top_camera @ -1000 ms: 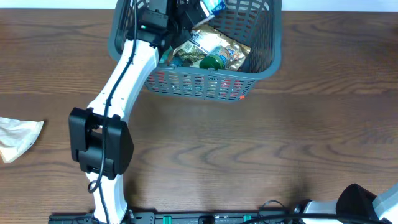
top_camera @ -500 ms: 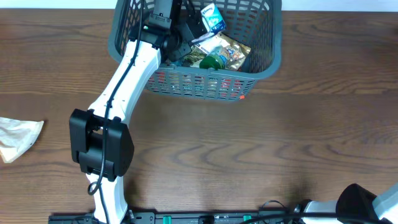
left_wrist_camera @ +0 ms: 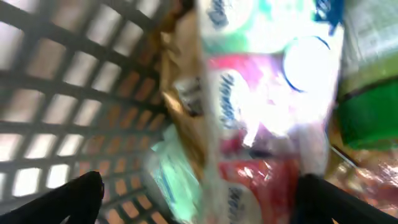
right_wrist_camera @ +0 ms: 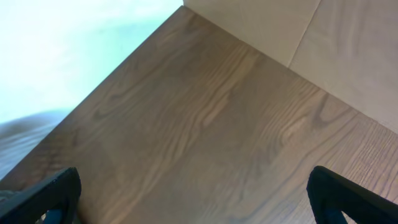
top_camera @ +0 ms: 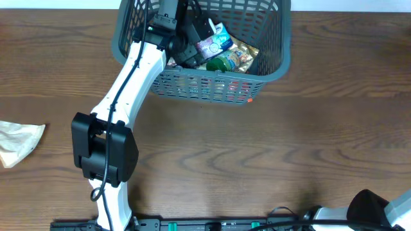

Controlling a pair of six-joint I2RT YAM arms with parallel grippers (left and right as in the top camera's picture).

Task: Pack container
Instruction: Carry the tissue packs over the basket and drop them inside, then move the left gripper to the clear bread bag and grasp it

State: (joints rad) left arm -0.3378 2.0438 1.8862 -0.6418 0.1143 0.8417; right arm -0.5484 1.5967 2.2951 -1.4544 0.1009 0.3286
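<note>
Left gripper (left_wrist_camera: 208,196): hanging spread wide inside the container (top_camera: 205,86), gripping nothing.
Packet (left_wrist_camera: 267,93): lying just beneath, lengthwise across its fingers' line.
Right gripper (right_wrist_camera: 196,196): gaping over the desk (right_wrist_camera: 205,124), well apart.

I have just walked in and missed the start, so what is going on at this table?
The left arm reaches into the container. The left gripper is open over a colourful snack packet that sits on top of the other packets inside. The right gripper is open too, over the bare table. A crumpled light wrapper lies outside the container.
</note>
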